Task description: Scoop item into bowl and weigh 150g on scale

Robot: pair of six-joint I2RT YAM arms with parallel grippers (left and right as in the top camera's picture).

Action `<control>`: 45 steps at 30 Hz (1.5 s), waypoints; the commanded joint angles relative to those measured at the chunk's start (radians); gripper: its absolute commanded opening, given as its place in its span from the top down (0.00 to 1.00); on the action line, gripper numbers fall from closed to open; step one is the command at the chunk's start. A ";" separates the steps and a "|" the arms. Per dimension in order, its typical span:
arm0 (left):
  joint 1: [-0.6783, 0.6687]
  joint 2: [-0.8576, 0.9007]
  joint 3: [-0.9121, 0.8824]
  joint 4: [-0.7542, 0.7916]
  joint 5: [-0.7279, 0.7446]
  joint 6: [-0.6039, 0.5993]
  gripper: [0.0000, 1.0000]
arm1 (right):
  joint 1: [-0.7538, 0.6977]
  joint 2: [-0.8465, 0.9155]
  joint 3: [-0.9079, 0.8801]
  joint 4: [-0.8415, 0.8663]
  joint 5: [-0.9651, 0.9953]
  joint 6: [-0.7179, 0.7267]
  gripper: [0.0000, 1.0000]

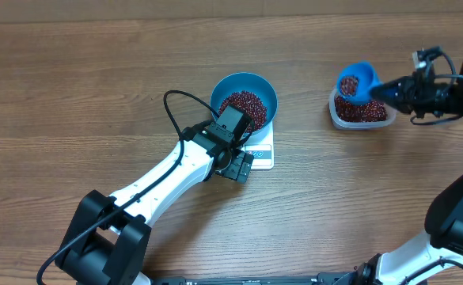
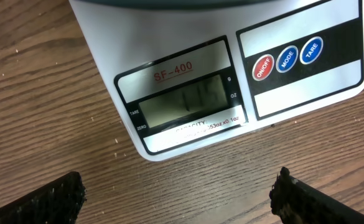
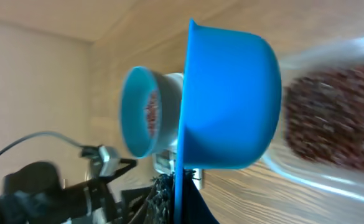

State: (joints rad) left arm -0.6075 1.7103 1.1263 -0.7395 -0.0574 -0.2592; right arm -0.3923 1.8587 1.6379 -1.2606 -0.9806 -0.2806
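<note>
Wooden table (image 1: 96, 95) holds one bowl (image 1: 251, 81), one scale (image 1: 264, 155), one tub (image 1: 333, 111); left tool (image 2: 178, 190) spread, right tool (image 1: 385, 89) pinching one scoop (image 3: 231, 93).

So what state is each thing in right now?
Flat white square scale: switched on, digits too faint to read.
Round deep blue bowl: on the scale, partly filled with red-brown beans.
Clear plastic tub: holds beans.
Small blue handled scoop: loaded, over the tub.
Left pincer: open, above the scale's front.
Right pincer: shut on the scoop.
</note>
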 commanded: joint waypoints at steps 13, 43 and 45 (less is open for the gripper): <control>-0.002 -0.017 -0.005 0.000 -0.013 -0.006 0.00 | 0.396 -0.002 0.285 0.003 0.225 -0.141 0.96; -0.002 -0.017 -0.005 -0.010 -0.013 -0.006 0.00 | 0.792 -0.001 0.287 0.138 0.797 -0.219 0.96; -0.002 -0.017 -0.005 -0.009 -0.013 -0.006 0.00 | 0.792 -0.001 0.287 0.138 0.797 -0.219 0.96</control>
State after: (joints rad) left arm -0.6075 1.7103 1.1263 -0.7471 -0.0574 -0.2592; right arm 0.4057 1.8591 1.8931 -1.1263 -0.1947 -0.4923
